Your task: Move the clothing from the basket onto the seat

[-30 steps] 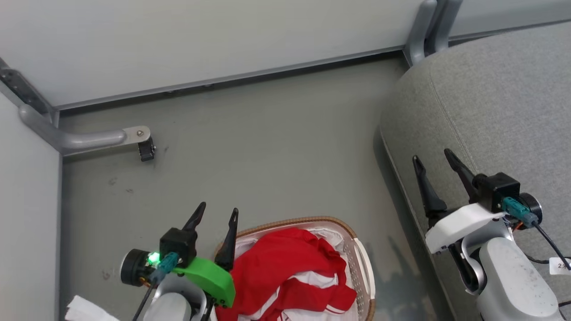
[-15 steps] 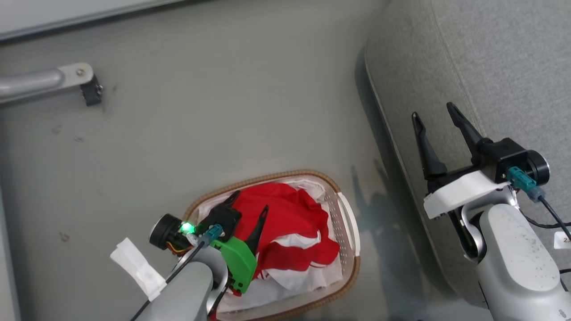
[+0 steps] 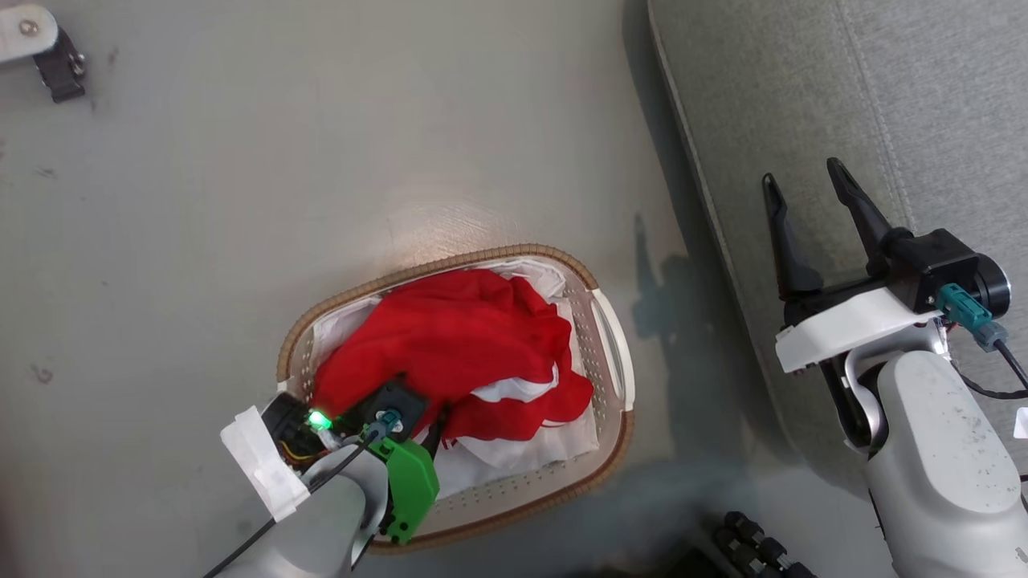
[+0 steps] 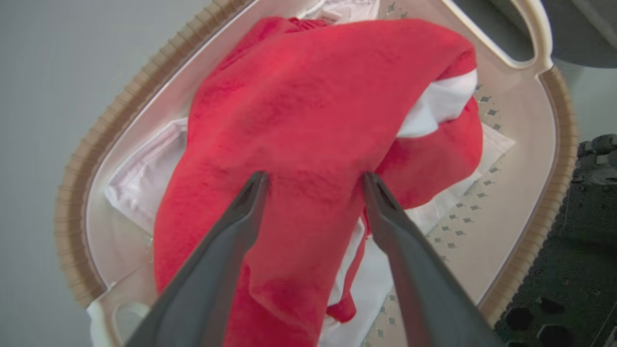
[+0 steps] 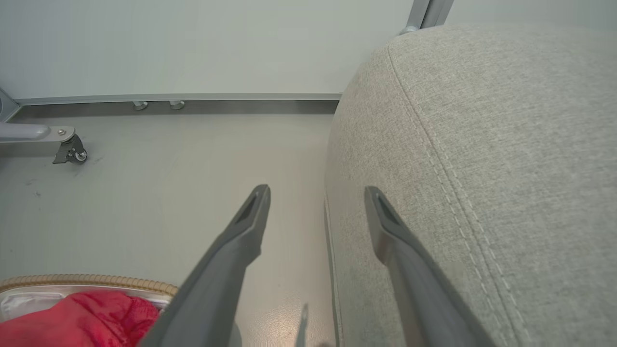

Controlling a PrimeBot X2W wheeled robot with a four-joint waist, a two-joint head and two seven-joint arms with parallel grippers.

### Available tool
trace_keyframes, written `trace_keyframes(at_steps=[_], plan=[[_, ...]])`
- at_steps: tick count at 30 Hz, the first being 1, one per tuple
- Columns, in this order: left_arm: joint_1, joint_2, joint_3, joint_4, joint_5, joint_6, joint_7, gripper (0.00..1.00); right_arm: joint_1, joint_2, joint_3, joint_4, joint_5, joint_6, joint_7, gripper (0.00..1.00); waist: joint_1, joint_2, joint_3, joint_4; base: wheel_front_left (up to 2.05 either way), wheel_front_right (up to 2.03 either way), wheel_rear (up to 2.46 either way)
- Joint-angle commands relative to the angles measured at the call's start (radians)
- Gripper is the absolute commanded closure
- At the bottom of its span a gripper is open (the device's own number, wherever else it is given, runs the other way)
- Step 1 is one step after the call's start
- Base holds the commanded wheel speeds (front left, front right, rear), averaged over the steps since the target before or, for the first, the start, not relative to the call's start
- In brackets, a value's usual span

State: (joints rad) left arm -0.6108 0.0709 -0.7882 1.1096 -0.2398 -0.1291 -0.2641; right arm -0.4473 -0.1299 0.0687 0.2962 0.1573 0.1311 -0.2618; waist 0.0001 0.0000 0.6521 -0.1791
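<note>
The basket (image 3: 613, 345) stands on the floor, left of the seat (image 3: 803, 96). The clothing (image 3: 450, 337) is a crumpled red heap with white trim lying on the white liner. My left gripper (image 4: 313, 178) is down in the basket, open, its two fingers (image 4: 231, 226) pressed onto a fold of red cloth (image 4: 308, 106) that bulges between them. In the head view the left wrist (image 3: 393, 405) sits at the heap's near edge. My right gripper (image 3: 803, 181) hangs open and empty over the seat's left edge (image 5: 482, 144), fingers (image 5: 250, 217) pointing away.
A metal leg with a black caster (image 3: 56, 64) stands at the far left on the grey floor (image 3: 241, 201). A black ribbed part (image 3: 755, 538) lies at the bottom, right of the basket. A pale wall panel (image 5: 193, 43) closes the far side.
The head camera has tilted down, so the whole picture shifted. My left gripper dropped from beside the basket down onto the red heap. The right gripper stays open by the seat.
</note>
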Motion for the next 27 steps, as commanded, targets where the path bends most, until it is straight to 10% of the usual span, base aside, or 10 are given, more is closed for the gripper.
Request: trace_keyframes(at_steps=[1, 15, 17, 18, 27], plan=[[-0.022, 0.0, -0.005, 0.016, 0.009, -0.003, 0.0, 0.0, -0.011, -0.002, -0.004, -0.004, -0.002, -0.001, -0.004, 0.0, -0.0001, 0.0, 0.028, 0.0, 0.0, 0.0, 0.0], [-0.053, -0.009, 0.033, 0.016, -0.014, 0.042, 0.0, 0.0, -0.016, -0.01, -0.016, -0.021, -0.01, -0.001, -0.004, 0.0, -0.0001, 0.0, 0.071, 0.019, 0.0, 0.0, 0.0], [-0.048, -0.009, 0.036, 0.013, -0.013, 0.036, 0.0, 0.82, -0.016, -0.008, -0.013, -0.018, -0.009, -0.001, -0.004, 0.0, -0.0001, 0.0, 0.07, 0.016, 0.0, 0.0, 0.0], [-0.047, -0.007, 0.042, 0.007, -0.015, 0.036, 0.0, 1.0, -0.017, -0.006, -0.012, -0.017, -0.008, -0.001, -0.004, 0.0, -0.0001, 0.0, 0.069, 0.015, 0.0, 0.0, 0.0], [0.012, 0.0, 0.098, -0.041, -0.033, 0.04, 0.0, 1.0, -0.001, 0.005, -0.009, 0.002, 0.002, -0.001, -0.004, 0.0, -0.0001, 0.0, -0.014, 0.008, 0.0, 0.0, 0.0]])
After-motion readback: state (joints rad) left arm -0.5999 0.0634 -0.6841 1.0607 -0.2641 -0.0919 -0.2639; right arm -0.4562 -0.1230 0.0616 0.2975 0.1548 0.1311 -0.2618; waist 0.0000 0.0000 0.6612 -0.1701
